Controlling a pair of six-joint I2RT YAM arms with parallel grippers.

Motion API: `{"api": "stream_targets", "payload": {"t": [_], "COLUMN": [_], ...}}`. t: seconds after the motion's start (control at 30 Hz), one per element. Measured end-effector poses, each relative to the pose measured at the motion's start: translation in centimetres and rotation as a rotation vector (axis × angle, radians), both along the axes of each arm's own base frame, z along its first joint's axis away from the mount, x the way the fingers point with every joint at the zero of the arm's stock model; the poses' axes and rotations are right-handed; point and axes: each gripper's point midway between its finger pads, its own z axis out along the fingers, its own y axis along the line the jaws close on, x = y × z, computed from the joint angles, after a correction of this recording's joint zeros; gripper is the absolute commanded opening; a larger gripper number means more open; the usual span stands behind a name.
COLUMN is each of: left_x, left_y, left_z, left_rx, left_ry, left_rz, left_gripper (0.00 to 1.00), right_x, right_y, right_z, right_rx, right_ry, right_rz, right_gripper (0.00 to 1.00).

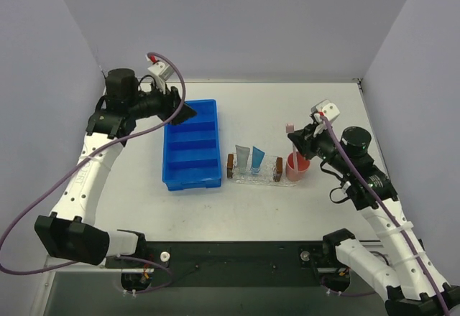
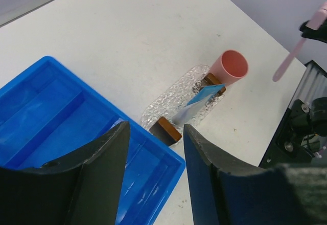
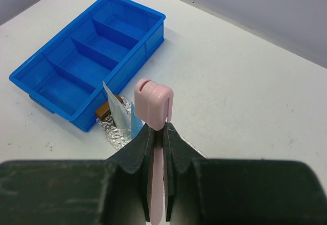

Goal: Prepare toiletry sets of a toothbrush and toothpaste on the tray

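Observation:
The clear glittery tray [image 1: 251, 179] lies mid-table with a brown block at each short end. Two toothpaste tubes lean in it, one pale grey [image 1: 243, 159] and one blue [image 1: 257, 159]; the left wrist view also shows the toothpaste [image 2: 196, 102] on the tray [image 2: 168, 94]. My right gripper [image 1: 297, 141] is shut on the pink toothbrush [image 3: 153, 99], held upright just right of the tray. The toothbrush's lower end hangs over the pink cup [image 1: 297, 166]. My left gripper [image 2: 156, 133] is open and empty above the blue bin's far edge.
A blue compartmented bin [image 1: 191, 146] lies left of the tray, touching or nearly touching it. The pink cup [image 2: 232, 66] stands at the tray's right end. Grey walls close the table at the back and sides.

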Motion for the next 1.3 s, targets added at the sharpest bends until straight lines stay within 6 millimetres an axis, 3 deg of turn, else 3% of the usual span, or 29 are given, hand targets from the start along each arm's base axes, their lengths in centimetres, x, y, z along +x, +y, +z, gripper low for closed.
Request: {"api": "stream_targets", "payload": {"t": [0.17, 0.3, 0.5, 0.67, 0.87, 1.1, 1.3], "left_x": [-0.5, -0.2, -0.6, 0.1, 0.7, 0.3, 0.6], "left_y": [-3.0, -2.9, -2.4, -0.5, 2.6, 3.5, 4.1], "left_z": [-1.8, -4.4, -8.1, -8.6, -8.6, -8.2, -8.7], "left_rx": [-0.024, -0.016, 0.016, 0.03, 0.027, 0.024, 0.025], "left_ry": [-0.013, 0.007, 0.042, 0.022, 0.002, -0.023, -0.026], "left_rz": [-0.084, -0.08, -0.07, -0.022, 0.065, 0.09, 0.11], "left_gripper": [0.56, 0.56, 0.56, 0.56, 0.56, 0.56, 0.56], "right_x": [1.4, 2.3, 1.7, 2.0, 2.8, 2.8, 2.6], "right_y": [0.7, 1.4, 2.7, 3.0, 3.3, 3.3, 3.2], "right_z": [-2.0, -3.7, -5.0, -4.0, -4.4, -6.2, -6.2], "right_rx": [0.029, 0.05, 0.082, 0.115, 0.133, 0.146, 0.17], "right_ry": [-0.059, -0.099, -0.192, -0.286, -0.33, -0.332, -0.349], "right_rz": [0.006, 0.025, 0.077, 0.088, 0.087, 0.08, 0.078], "right_gripper": [0.0, 0.0, 0.0, 0.0, 0.0, 0.0, 0.0]}}
